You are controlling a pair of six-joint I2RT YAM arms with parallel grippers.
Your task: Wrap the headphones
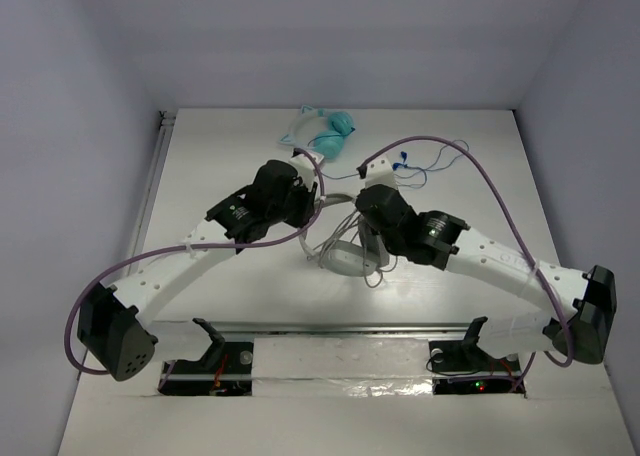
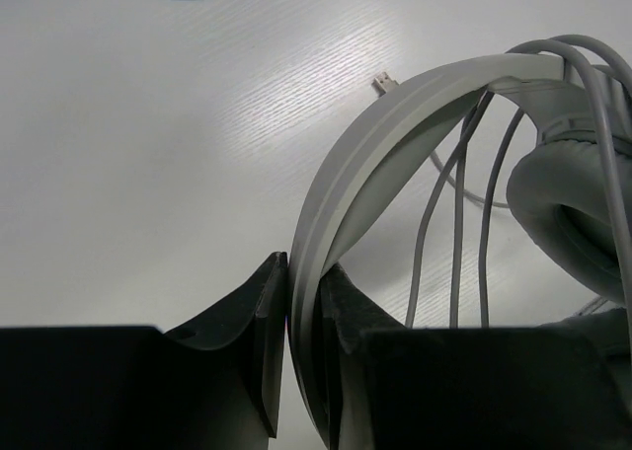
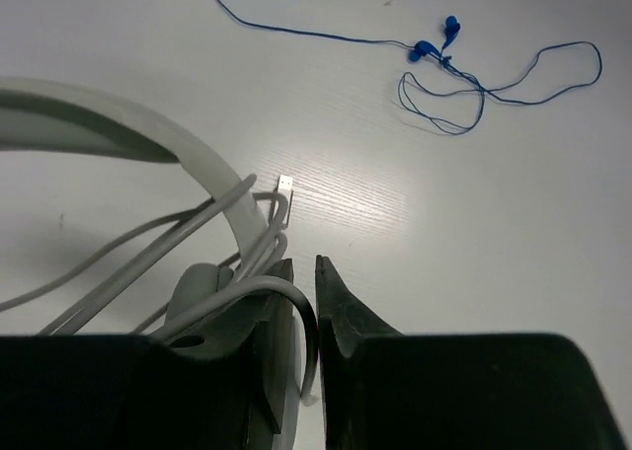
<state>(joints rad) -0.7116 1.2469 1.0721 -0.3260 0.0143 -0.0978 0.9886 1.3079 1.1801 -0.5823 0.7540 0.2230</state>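
Observation:
The white headphones [image 1: 345, 248] are held up above the table's middle between my two grippers. My left gripper [image 1: 316, 202] is shut on the wide white headband [image 2: 415, 105], which it grips edge-on between its jaws [image 2: 304, 277]. A light-grey ear cup [image 2: 568, 213] sits to the right, with strands of the pale cable [image 2: 456, 223] draped over the band. My right gripper [image 3: 306, 277] is opening around the cable [image 3: 301, 307], which loops over its left finger and runs down between the jaws. The cable's plug [image 3: 284, 186] lies on the table just ahead. The headband [image 3: 148, 139] arcs to the left.
The teal cat-ear headphones [image 1: 330, 128] lie at the far middle of the table. Blue-wired earbuds [image 1: 405, 163] lie right of them and show in the right wrist view [image 3: 434, 47]. White walls close in the table on three sides.

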